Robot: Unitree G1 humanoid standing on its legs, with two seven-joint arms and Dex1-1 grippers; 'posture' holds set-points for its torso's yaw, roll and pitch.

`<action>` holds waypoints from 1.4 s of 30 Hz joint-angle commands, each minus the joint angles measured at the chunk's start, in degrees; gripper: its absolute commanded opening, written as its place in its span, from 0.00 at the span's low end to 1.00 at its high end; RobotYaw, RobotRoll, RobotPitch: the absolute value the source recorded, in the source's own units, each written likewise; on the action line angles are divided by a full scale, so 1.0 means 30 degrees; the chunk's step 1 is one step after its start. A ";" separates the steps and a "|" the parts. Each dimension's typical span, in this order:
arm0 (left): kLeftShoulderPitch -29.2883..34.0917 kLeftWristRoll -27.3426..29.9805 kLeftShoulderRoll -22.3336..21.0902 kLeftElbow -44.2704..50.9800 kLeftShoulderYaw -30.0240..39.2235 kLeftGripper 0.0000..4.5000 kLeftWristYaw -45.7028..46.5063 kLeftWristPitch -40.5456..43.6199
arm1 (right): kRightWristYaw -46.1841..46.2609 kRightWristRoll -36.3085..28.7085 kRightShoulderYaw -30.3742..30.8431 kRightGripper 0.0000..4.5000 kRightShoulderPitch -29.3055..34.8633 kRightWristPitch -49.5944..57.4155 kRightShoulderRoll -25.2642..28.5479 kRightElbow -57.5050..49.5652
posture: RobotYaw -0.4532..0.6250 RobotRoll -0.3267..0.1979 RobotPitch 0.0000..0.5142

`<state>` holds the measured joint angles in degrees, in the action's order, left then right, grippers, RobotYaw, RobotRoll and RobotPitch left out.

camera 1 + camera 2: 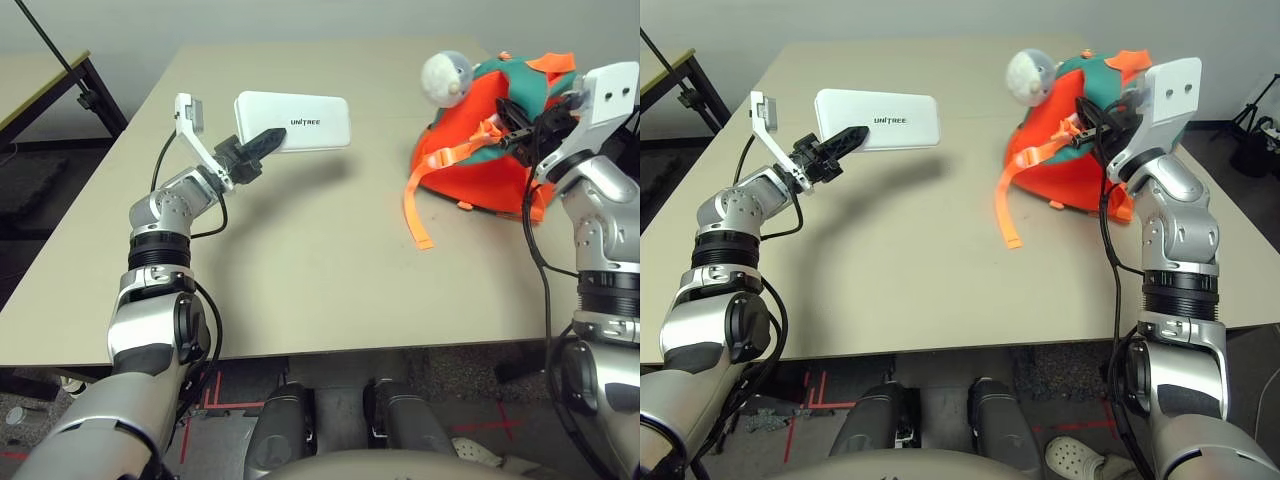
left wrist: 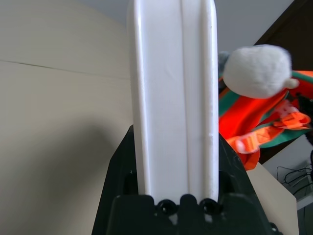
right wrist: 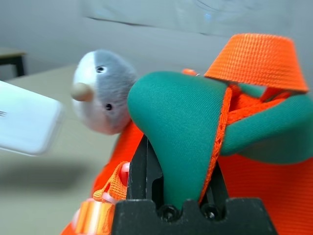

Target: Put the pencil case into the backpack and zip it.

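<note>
My left gripper [image 1: 268, 140] is shut on the near end of the white pencil case [image 1: 300, 122], holding it on edge above the far left of the table with its shadow below. The case [image 2: 173, 98] stands between the black fingers [image 2: 120, 166] in the left wrist view. The orange and teal backpack [image 1: 480, 150] sits at the far right of the table, with a grey-and-white plush toy [image 1: 444, 77] at its top. My right gripper [image 1: 508, 127] is shut on a fold of the backpack's teal fabric [image 3: 186, 127] near the top.
An orange strap [image 1: 415, 205] trails from the backpack onto the beige table [image 1: 300, 270]. A second table [image 1: 40, 75] stands off to the far left. Dark gear [image 1: 1255, 140] sits on the floor at the right.
</note>
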<state>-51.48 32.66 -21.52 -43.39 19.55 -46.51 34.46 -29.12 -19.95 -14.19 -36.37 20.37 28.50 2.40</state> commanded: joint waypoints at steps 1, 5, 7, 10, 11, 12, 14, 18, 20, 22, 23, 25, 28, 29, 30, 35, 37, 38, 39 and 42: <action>-0.0711 -0.0135 -0.0429 -0.0251 0.0019 0.31 -0.0454 -0.0511 | -0.0241 -0.1537 -0.0174 0.02 -0.0594 0.0556 0.0075 -0.3428 | 0.43 0.62 0.09; -0.0837 -0.0243 -0.0604 -0.0512 -0.0016 0.31 -0.0579 -0.0639 | 0.0020 -0.2230 0.0020 0.02 0.0351 0.1887 -0.0101 -0.5637 | 0.42 0.62 0.10; -0.0904 -0.0304 -0.0744 -0.0667 -0.0045 0.31 -0.0679 -0.0689 | 0.0194 -0.2783 -0.0080 0.02 0.0857 0.2533 -0.0213 -0.6712 | 0.42 0.62 0.10; -0.0982 -0.0362 -0.0947 -0.0834 -0.0047 0.31 -0.0794 -0.0774 | 0.0391 -0.4485 -0.0623 0.02 0.2400 0.3674 -0.0616 -0.8608 | 0.42 0.62 0.11; -0.0976 -0.0361 -0.0991 -0.0812 -0.0042 0.31 -0.0825 -0.0753 | 0.0436 -0.4885 -0.0757 0.02 0.3142 0.3887 -0.0775 -0.9065 | 0.42 0.62 0.11; -0.0972 -0.0362 -0.1015 -0.0797 -0.0038 0.31 -0.0850 -0.0735 | 0.0510 -0.5140 -0.0824 0.02 0.3631 0.4011 -0.0845 -0.9349 | 0.42 0.62 0.11; -0.0923 -0.0350 -0.1062 -0.0579 -0.0047 0.31 -0.0872 -0.0648 | 0.0105 -0.4824 -0.0196 0.02 0.6254 0.3794 -0.0803 -1.0148 | 0.43 0.62 0.11; -0.0837 -0.0299 -0.1211 -0.0094 -0.0108 0.31 -0.0939 -0.0431 | -0.0086 -0.4288 0.0993 0.02 0.9653 0.3120 -0.1302 -1.0787 | 0.43 0.62 0.11; -0.0776 -0.0234 -0.1324 0.0360 -0.0196 0.31 -0.1026 -0.0245 | -0.0226 -0.3917 0.1631 0.02 1.0641 0.2713 -0.1513 -1.0829 | 0.43 0.62 0.12; -0.0761 -0.0031 -0.1500 0.1041 -0.0205 0.31 -0.1153 0.0193 | -0.0355 -0.3569 0.2156 0.02 1.1188 0.2468 -0.1484 -1.0825 | 0.43 0.62 0.12; -0.0768 0.0082 -0.1631 0.1478 -0.0182 0.31 -0.1207 0.0490 | -0.0411 -0.3572 0.2303 0.02 1.1347 0.2476 -0.1450 -1.0801 | 0.43 0.62 0.12; -0.0779 0.0277 -0.1946 0.2312 -0.0124 0.31 -0.1321 0.1114 | -0.0537 -0.3334 0.2614 0.02 1.1532 0.2376 -0.1255 -1.0669 | 0.43 0.62 0.11; -0.0711 0.0643 -0.2570 0.3915 -0.0254 0.31 -0.1674 0.2332 | -0.0773 -0.2850 0.3076 0.02 1.1528 0.2237 -0.1027 -1.0147 | 0.44 0.62 0.11; -0.0694 0.0843 -0.2780 0.4540 -0.0272 0.31 -0.1757 0.2830 | -0.0778 -0.2680 0.3240 0.02 1.1459 0.2149 -0.1045 -0.9847 | 0.44 0.62 0.11; -0.0640 0.1079 -0.3017 0.5260 -0.0333 0.31 -0.1896 0.3407 | -0.0757 -0.2439 0.3433 0.02 1.1373 0.2097 -0.1045 -0.9465 | 0.45 0.62 0.11; 0.0225 0.2578 -0.4255 0.9154 -0.0790 0.31 -0.2593 0.6730 | -0.0833 -0.0836 0.4257 0.02 1.0880 0.1202 -0.0900 -0.7272 | 0.47 0.62 0.11; 0.0671 0.3074 -0.5021 1.0611 -0.1099 0.31 -0.2864 0.7923 | -0.0910 -0.0490 0.4408 0.02 1.0528 0.0997 -0.0900 -0.6678 | 0.47 0.62 0.11; 0.0867 0.3336 -0.5450 1.1272 -0.1231 0.31 -0.3004 0.8528 | -0.0979 -0.0398 0.4463 0.02 1.0352 0.0902 -0.0904 -0.6418 | 0.47 0.62 0.11; 0.1012 0.3546 -0.5757 1.1760 -0.1291 0.31 -0.3082 0.8935 | -0.1036 -0.0328 0.4503 0.02 1.0219 0.0814 -0.0906 -0.6213 | 0.49 0.62 0.11; 0.1125 0.4170 -0.6611 1.3114 -0.1291 0.31 -0.3038 1.0064 | -0.1231 -0.0126 0.4594 0.02 0.9784 0.0587 -0.0836 -0.5556 | 0.49 0.62 0.11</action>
<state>-47.86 42.74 -39.92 -7.76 15.38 -54.90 62.84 -32.70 -21.62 -0.70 -6.91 21.69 25.51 -16.91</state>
